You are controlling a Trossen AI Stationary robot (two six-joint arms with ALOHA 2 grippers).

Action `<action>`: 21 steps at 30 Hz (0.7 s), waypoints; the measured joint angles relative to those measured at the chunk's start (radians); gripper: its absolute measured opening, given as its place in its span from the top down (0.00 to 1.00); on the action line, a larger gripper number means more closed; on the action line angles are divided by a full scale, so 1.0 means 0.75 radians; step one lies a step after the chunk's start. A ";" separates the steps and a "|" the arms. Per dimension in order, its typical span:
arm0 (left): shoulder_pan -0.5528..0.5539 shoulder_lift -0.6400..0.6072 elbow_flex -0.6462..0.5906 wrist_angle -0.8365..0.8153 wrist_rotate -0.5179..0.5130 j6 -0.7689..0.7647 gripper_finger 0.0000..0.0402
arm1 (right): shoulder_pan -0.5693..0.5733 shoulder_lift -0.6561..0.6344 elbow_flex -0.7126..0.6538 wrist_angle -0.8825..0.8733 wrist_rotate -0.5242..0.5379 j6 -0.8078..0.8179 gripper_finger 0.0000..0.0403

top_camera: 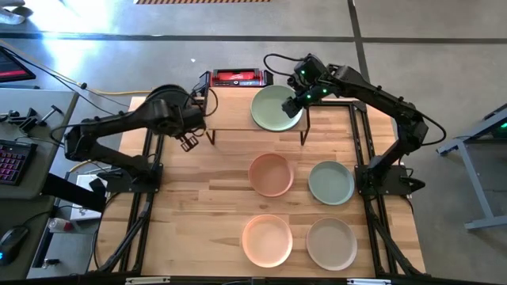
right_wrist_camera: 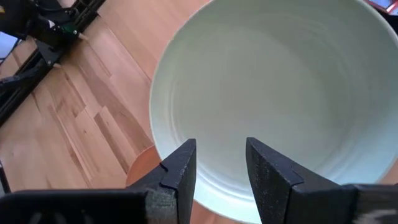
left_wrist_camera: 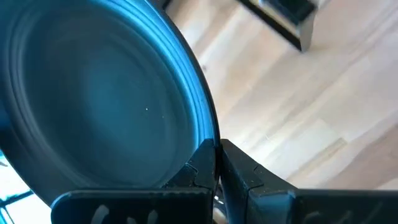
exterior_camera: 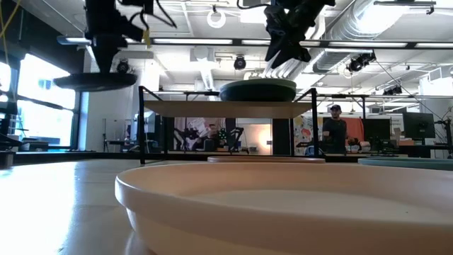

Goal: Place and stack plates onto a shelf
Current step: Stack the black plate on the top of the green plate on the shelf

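Round pale green plate point(top_camera: 276, 107), shallow rimmed

I can't read any text from here; the red-and-black device point(top_camera: 236, 77) behind the shelf point(top_camera: 238, 119) carries pale marks, but they're too small to make out.

Showing pale green: plate point(top_camera: 277, 107) on the shelf point(top_camera: 238, 111), and another point(top_camera: 331, 182) on the bench point(top_camera: 198, 214). Showing peach-pink: two plates point(top_camera: 272, 174) point(top_camera: 267, 240). Showing beige: plate point(top_camera: 332, 243) at the near right. Gleaming black with a bluish sheen: plate point(left_wrist_camera: 93, 99) in the left gripper point(left_wrist_camera: 217, 168). Showing light wood, striped in planks: bench and shelf top. Showing black: shelf legs, both arms, right gripper point(right_wrist_camera: 221, 180). Showing red and black: device point(top_camera: 238, 77) behind the shelf.
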 joint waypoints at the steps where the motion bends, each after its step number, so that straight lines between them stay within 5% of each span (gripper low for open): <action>1: -0.001 -0.002 0.029 -0.007 -0.016 0.022 1.00 | 0.000 0.000 0.000 0.006 0.000 0.000 0.71; 13: -0.068 -0.002 0.336 -0.009 -0.243 0.505 1.00 | 0.012 0.000 0.000 0.056 0.032 -0.085 0.70; 21: -0.165 -0.002 0.373 0.002 -0.334 0.855 1.00 | 0.021 0.000 0.000 0.071 -0.003 -0.073 0.68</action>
